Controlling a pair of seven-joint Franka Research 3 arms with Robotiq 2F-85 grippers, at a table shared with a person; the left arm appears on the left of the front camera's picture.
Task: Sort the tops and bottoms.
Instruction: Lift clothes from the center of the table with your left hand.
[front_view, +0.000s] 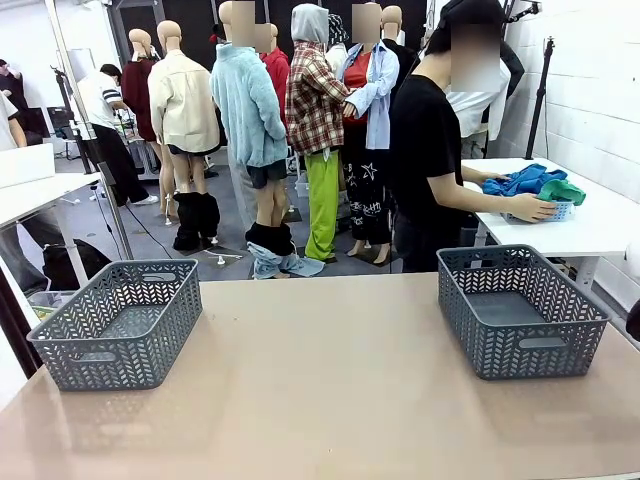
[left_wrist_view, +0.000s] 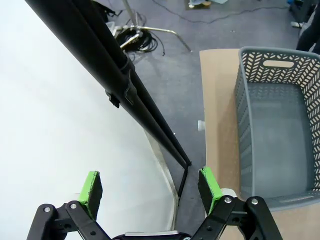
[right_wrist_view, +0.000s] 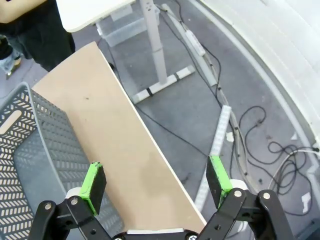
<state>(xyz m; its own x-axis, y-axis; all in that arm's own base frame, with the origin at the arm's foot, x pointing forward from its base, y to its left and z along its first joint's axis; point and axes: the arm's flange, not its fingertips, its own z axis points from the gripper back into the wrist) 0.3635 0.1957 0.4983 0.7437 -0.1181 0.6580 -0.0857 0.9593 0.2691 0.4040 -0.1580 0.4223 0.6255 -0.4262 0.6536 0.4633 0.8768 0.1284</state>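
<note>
A blue top (front_view: 525, 180) and the emerald-green bottoms (front_view: 563, 190) lie bunched in a small pale basket (front_view: 562, 211) on the white side table (front_view: 590, 235) at the far right. A person's hand (front_view: 530, 208) rests on that basket. In the left wrist view, my left gripper (left_wrist_view: 150, 185) is open and holds nothing. It hangs over the floor beside the table's left end. My right gripper (right_wrist_view: 156, 177) is also open with nothing in it, over the table's right edge (right_wrist_view: 150, 150).
Two grey lattice baskets stand on the beige table (front_view: 320, 380), one at the left (front_view: 120, 320) (left_wrist_view: 275, 125) and one at the right (front_view: 520, 310) (right_wrist_view: 30, 165). A black tripod leg (left_wrist_view: 100, 55) slants past the left gripper. Cables (right_wrist_view: 260, 140) lie on the floor.
</note>
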